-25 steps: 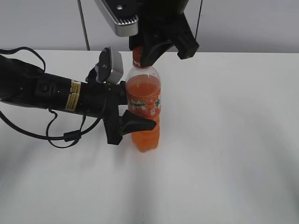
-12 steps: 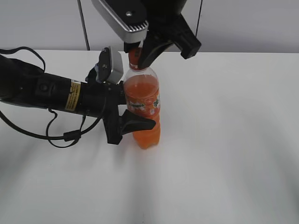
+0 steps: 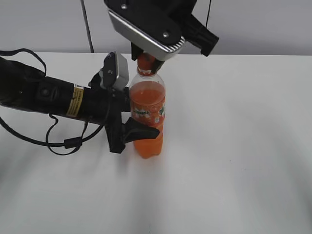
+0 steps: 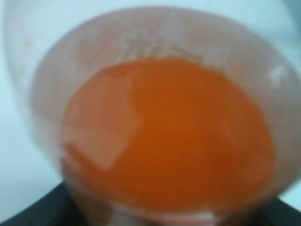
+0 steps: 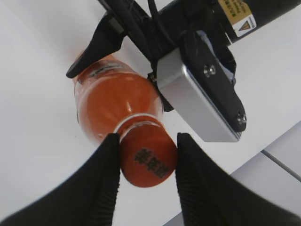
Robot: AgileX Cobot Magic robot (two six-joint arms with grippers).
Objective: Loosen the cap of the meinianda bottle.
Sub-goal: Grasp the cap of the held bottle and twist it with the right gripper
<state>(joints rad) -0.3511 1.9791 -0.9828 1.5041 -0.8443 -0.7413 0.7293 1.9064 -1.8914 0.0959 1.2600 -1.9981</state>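
The meinianda bottle (image 3: 148, 105) is held upright just above the white table, holding orange drink and wearing an orange-green label. My left gripper (image 3: 144, 126) comes in from the left and is shut on the bottle's middle; one black finger crosses its front. The bottle fills the blurred left wrist view (image 4: 164, 132). My right gripper (image 3: 146, 62) hangs above and is shut on the orange cap (image 3: 145, 63). In the right wrist view both ribbed black fingers (image 5: 148, 162) press the sides of the cap (image 5: 148, 165), above the bottle's shoulder (image 5: 113, 101).
The left arm's black body and cables (image 3: 44, 95) lie across the left half of the white table (image 3: 234, 146). The left wrist camera housing (image 5: 202, 94) sits close beside the bottle's neck. A grey wall runs behind the table.
My right gripper has turned around the cap, its silver camera plate swinging from the left to the front. The bottle has shifted slightly left. The left arm has barely moved.
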